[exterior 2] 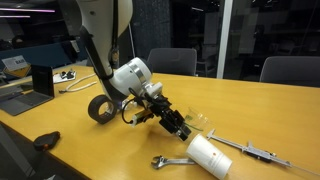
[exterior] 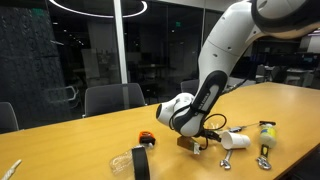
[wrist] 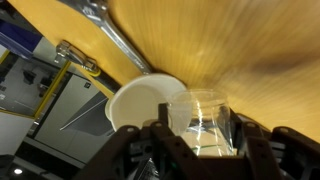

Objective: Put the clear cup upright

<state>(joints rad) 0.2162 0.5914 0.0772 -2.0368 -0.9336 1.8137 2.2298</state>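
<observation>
The clear cup [wrist: 203,120] is a small see-through tumbler lying on its side on the wooden table [exterior 2: 260,110]. In the wrist view it sits between my two fingers. My gripper [wrist: 200,128] is shut on the clear cup, one finger against each side. In both exterior views the gripper [exterior 2: 183,126] [exterior: 196,141] is low at the table, with the clear cup [exterior 2: 198,122] at its fingertips. An opaque white cup [exterior 2: 208,155] [exterior: 236,141] [wrist: 138,102] lies on its side right beside the clear cup.
A wrench [exterior 2: 165,160] [exterior: 226,160] lies near the white cup. Metal calipers [exterior 2: 250,151] lie past it. A yellow tool [exterior: 267,134] is nearby. A black tape roll [exterior 2: 100,108] [exterior: 140,160] stands by the arm. A laptop [exterior 2: 28,88] and chairs [exterior: 113,97] are at the table's edges.
</observation>
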